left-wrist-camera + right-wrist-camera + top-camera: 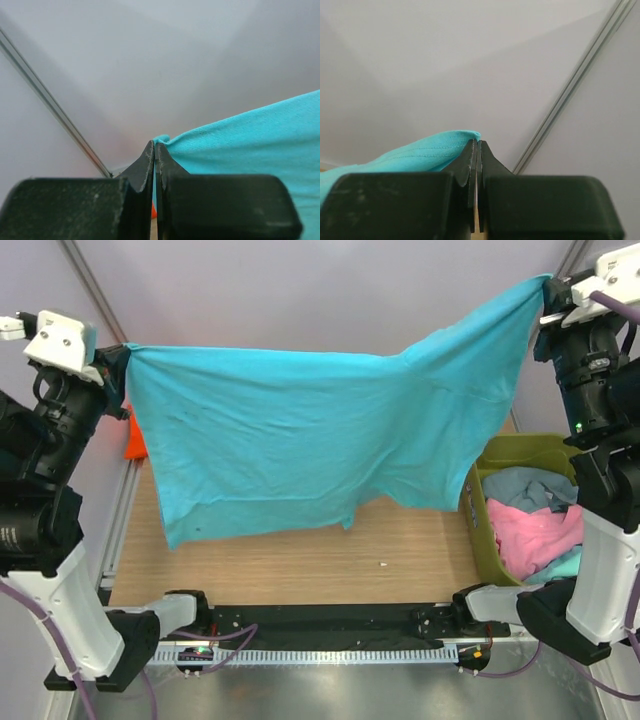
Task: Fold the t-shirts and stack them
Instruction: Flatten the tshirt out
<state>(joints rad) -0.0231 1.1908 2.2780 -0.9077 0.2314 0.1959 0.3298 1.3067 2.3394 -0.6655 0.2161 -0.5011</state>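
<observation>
Blue shirt (310, 440) hangs stretched over the tabletop (300, 565), hiding nearly all of an orange shirt (134, 443), probably bunched up behind it. Left claw (154, 145) and right claw (477, 142) are each pinched tight on a top corner. The bin (484, 530) with a pink shirt (530, 535) is partly blocked by the right arm (610, 570).

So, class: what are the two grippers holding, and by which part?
Both hold the turquoise t-shirt: left gripper and right gripper each pinch an upper corner.
</observation>
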